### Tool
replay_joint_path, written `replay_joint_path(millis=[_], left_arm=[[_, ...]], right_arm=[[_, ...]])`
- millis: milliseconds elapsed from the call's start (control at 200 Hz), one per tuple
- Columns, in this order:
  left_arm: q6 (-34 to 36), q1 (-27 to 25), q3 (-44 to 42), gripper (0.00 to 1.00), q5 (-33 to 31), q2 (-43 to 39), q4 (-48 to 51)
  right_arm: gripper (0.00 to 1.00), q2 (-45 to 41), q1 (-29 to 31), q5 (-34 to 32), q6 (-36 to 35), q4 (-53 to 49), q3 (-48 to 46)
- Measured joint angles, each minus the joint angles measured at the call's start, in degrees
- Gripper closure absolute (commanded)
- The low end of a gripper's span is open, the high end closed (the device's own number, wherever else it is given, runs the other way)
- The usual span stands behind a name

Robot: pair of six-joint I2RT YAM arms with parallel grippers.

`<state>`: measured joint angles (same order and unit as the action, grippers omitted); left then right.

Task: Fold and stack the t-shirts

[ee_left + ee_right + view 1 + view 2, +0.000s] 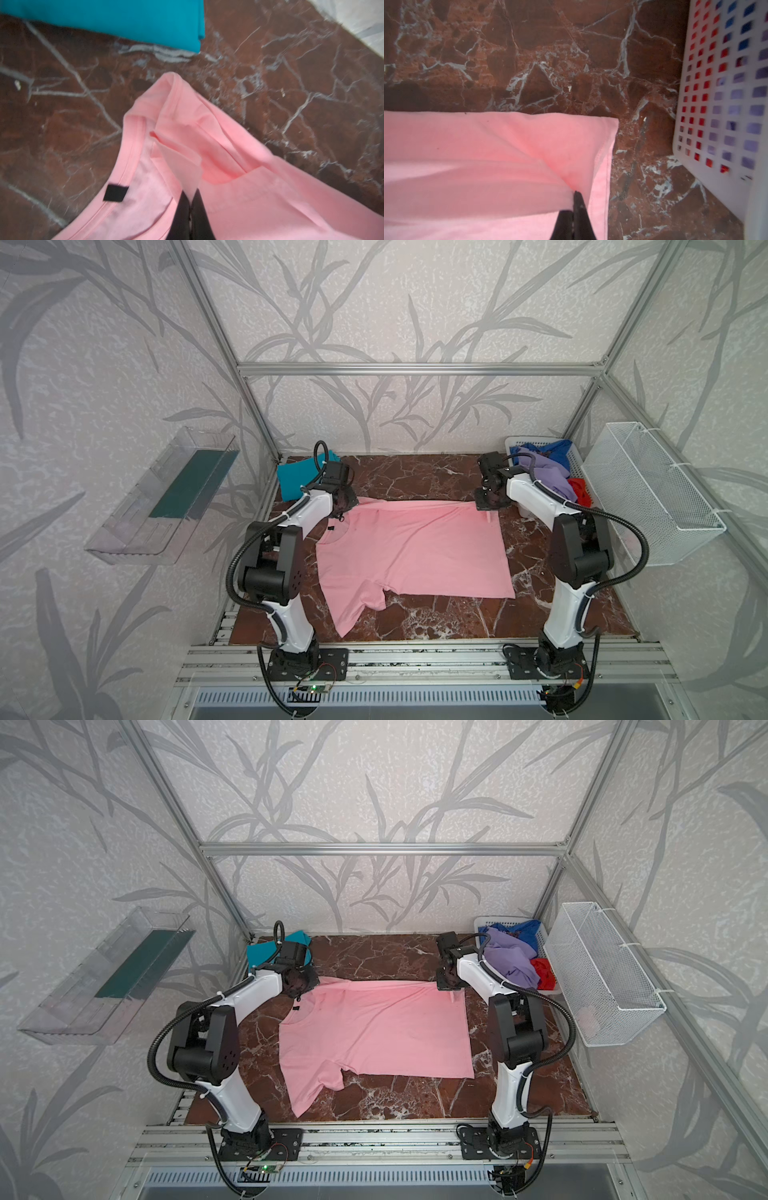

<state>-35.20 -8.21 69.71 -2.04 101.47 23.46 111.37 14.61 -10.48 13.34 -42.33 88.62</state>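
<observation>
pink t-shirt (411, 551): flat mid-frame in both top views, far edge taut between grippers.
left gripper (190, 199): pinching the collar-side shoulder.
right gripper (576, 195): pinching the hem corner.
risk: thin pinches could slip; an uneven pull would skew the fold.
room: teal t-shirt (293, 479) upper left, basket (579, 464) upper right, both near; bare table (415, 618) lower frame.

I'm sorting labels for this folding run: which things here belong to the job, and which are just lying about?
Job:
pink t-shirt, on the table
teal t-shirt, folded, far left
lavender t-shirt, blue t-shirt, red t-shirt, heaped in the plastic basket

Just there:
the plastic basket itself
wire basket, right wall
clear shelf, left wall
</observation>
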Motion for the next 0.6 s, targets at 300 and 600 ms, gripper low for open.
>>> replay_joint_path(millis=[300,600], left_arm=[[-1.99,-0.66,-9.79,1.0,-1.66,-2.75,0.94],[-2.03,-2.21,-8.74,0.42,-4.46,-6.69,8.48]], right_arm=[[0.76,-0.55,0.17,-0.66,0.11,0.33,-8.09],[0.44,-4.76,0.37,-0.59,2.14,2.08,-14.84]])
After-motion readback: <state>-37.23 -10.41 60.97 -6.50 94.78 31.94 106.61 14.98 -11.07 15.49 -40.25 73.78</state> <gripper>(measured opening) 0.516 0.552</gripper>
